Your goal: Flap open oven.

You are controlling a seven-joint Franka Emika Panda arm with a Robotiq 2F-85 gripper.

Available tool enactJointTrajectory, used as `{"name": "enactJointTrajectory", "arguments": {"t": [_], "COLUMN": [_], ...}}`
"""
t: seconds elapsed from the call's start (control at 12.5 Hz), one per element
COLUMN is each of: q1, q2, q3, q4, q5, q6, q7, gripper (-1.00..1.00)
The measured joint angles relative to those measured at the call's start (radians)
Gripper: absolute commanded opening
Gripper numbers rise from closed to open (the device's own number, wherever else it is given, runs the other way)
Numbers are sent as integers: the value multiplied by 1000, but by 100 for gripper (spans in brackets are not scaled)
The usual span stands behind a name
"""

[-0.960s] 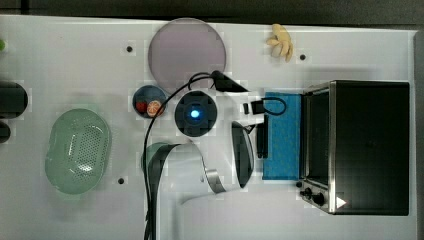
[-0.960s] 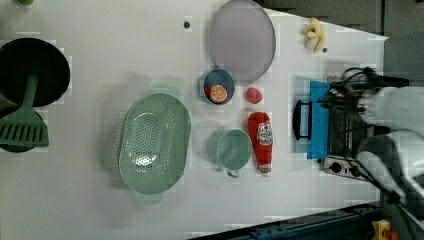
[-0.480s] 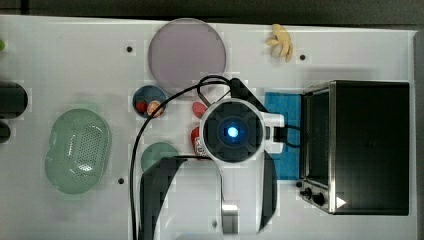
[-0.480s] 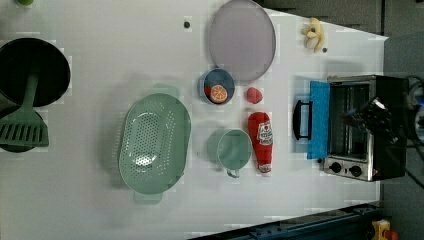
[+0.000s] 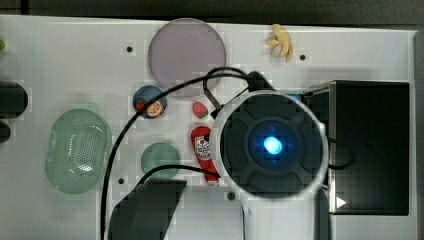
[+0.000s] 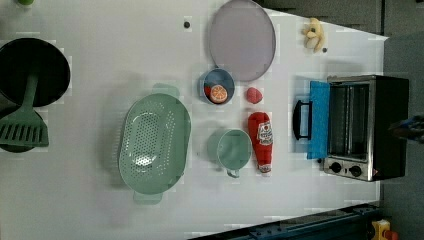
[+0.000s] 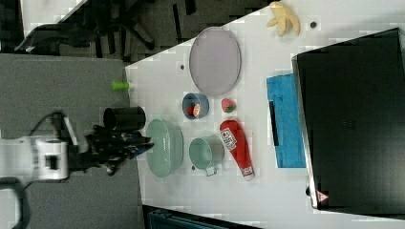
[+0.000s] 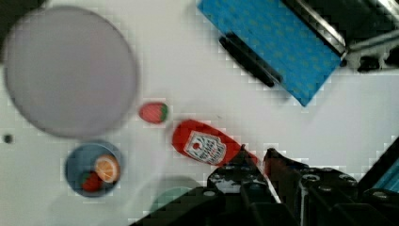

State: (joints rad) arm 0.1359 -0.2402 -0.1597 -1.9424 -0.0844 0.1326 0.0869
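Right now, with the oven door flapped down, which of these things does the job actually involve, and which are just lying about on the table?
Part of the job:
- oven, its blue door lying open
- door handle
- end effector

Just lying about:
- ketchup bottle
- green colander
- green cup
- blue bowl of fruit
- strawberry
- grey plate
- bananas
- green spatula
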Motion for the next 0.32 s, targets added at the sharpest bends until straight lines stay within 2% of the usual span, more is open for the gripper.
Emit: {"name": "enactJointTrajectory", "arguments": {"t": [0.32], "q1": [-10], "q2": [-12], "q3": [-8], "q4": [26], "q5": [8], "q6": [-59], "q7": [0], "gripper": [-65]}}
